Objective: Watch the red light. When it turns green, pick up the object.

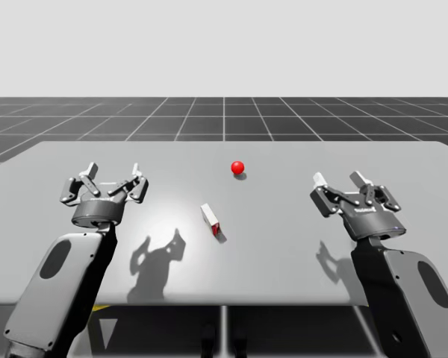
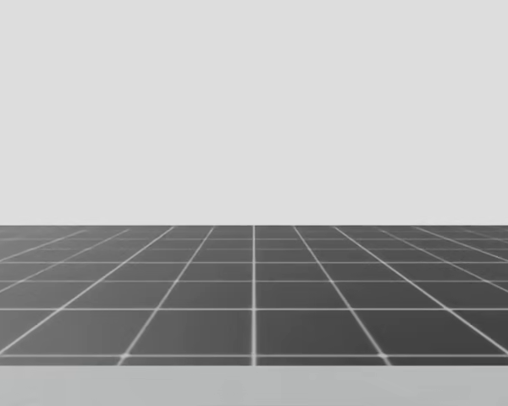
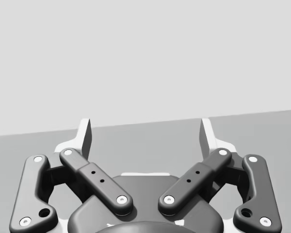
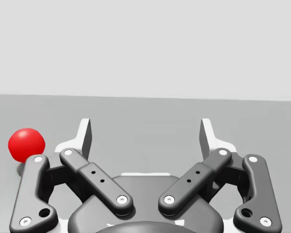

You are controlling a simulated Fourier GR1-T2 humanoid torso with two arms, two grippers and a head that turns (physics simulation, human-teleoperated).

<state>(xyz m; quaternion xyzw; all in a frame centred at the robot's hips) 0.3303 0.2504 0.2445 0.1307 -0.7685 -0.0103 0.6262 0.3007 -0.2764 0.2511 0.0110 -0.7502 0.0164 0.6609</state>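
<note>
White-and-red box (image 1: pixel 211 219) lies on the desk (image 1: pixel 284 250) near its middle, roughly between our two arms and apart from both, its red end turned toward us. Beyond it and a little to the right sits the light (image 1: pixel 238 167), a small ball that shows plain red, so the signal has not come and the step in hand is to wait and watch.

Our left tool (image 1: pixel 113 171) hovers over the left part of the desk with its fingers spread wide and nothing between them. Our right tool (image 1: pixel 338 179) hangs over the right part, just as wide open and just as empty. From the right wrist the light is visible ahead of the tool and off beside one finger, so that view serves well for watching the colour.

To do this step well, we judge that neither arm should start toward the box while the ball is red. Our head looks out over the grid floor (image 2: pixel 254 288) past the desk's far edge, so tilting it down toward the light and the box would help. Once green shows, either arm looks able to reach. The box is narrow, so we would line the open fingers across its short sides before closing.
</note>
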